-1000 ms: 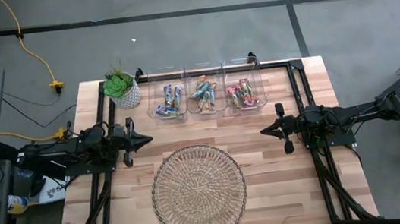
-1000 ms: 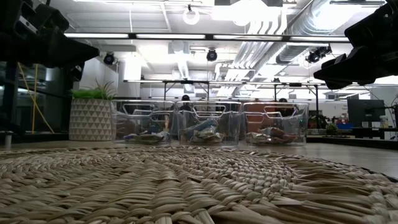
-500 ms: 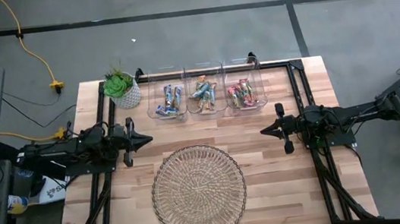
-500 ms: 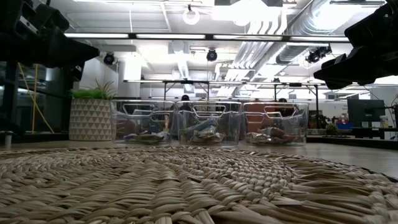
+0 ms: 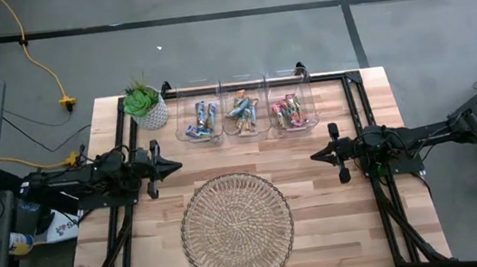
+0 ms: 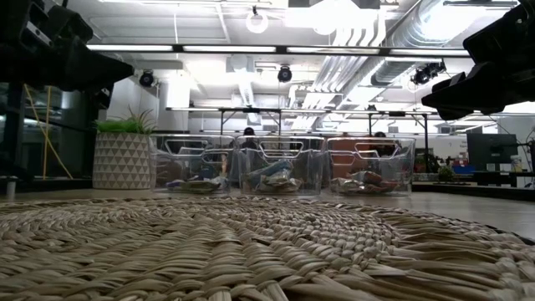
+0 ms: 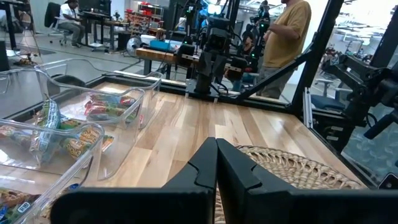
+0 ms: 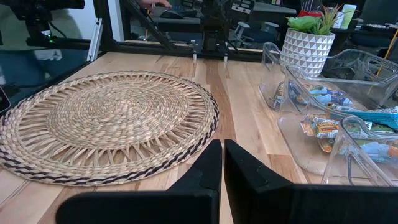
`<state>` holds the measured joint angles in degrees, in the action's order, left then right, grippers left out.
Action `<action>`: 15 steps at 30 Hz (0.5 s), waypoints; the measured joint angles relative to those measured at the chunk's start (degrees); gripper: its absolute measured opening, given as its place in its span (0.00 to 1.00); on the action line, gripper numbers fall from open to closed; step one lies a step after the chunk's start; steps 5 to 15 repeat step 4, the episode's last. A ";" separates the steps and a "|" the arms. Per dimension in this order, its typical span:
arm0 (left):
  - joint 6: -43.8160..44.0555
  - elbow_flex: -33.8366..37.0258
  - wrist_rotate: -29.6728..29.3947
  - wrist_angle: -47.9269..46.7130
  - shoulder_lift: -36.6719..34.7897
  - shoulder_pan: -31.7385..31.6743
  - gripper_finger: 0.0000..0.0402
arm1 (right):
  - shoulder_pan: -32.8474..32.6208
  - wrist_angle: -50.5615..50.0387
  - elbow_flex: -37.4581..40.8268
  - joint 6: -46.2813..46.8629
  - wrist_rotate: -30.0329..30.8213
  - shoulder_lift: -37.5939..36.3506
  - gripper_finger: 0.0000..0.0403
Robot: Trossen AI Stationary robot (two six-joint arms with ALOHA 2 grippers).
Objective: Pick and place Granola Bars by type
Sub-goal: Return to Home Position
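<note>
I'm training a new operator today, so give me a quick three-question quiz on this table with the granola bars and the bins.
1. True or false: the granola bars all lie in the clear bins, none on the round wicker mat.
2. In the high view, which bin holds the pink and red bars: A left, B middle, C right?
3. Fill in: the left gripper and the right gripper hover shut at the table's sides, each holding ___.
Key: 1 true; 2 C; 3 nothing.
</note>
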<state>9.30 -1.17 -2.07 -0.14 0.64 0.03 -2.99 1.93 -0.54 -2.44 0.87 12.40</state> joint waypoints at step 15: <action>0.01 0.00 -0.01 0.00 0.02 0.00 0.00 | 0.00 -0.01 0.00 0.00 0.01 0.00 0.00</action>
